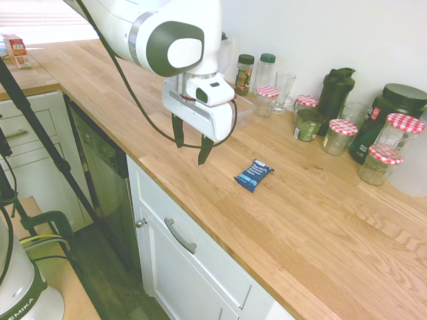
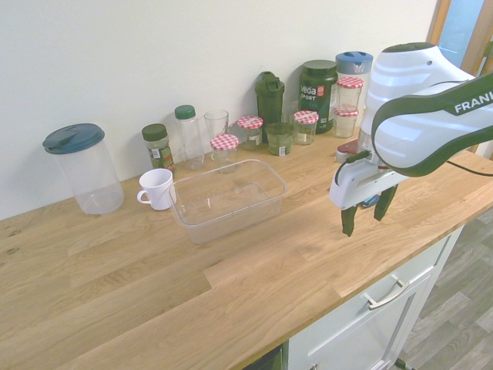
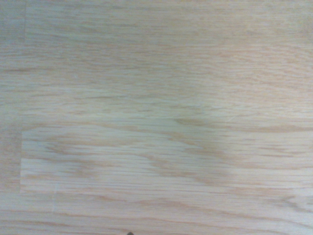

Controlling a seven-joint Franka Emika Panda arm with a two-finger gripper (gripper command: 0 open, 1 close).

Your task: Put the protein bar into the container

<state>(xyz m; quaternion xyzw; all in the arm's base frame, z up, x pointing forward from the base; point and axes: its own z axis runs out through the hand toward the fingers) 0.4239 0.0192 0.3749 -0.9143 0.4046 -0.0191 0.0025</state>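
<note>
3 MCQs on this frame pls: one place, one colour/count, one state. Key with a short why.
1. Where is the protein bar?
A. in the container
B. flat on the wooden counter
C. between the gripper's fingers

2. What colour is the mug beside the container?
A. white
B. red
C. black

3. How is the gripper?
A. shut on the bar
B. open, holding nothing
C. shut on a jar

Key:
1 B, the bar lies on bare counter, apart from the gripper.
2 A, the second exterior view shows it white.
3 B, the fingers stand apart above the wood with nothing between them.
</note>
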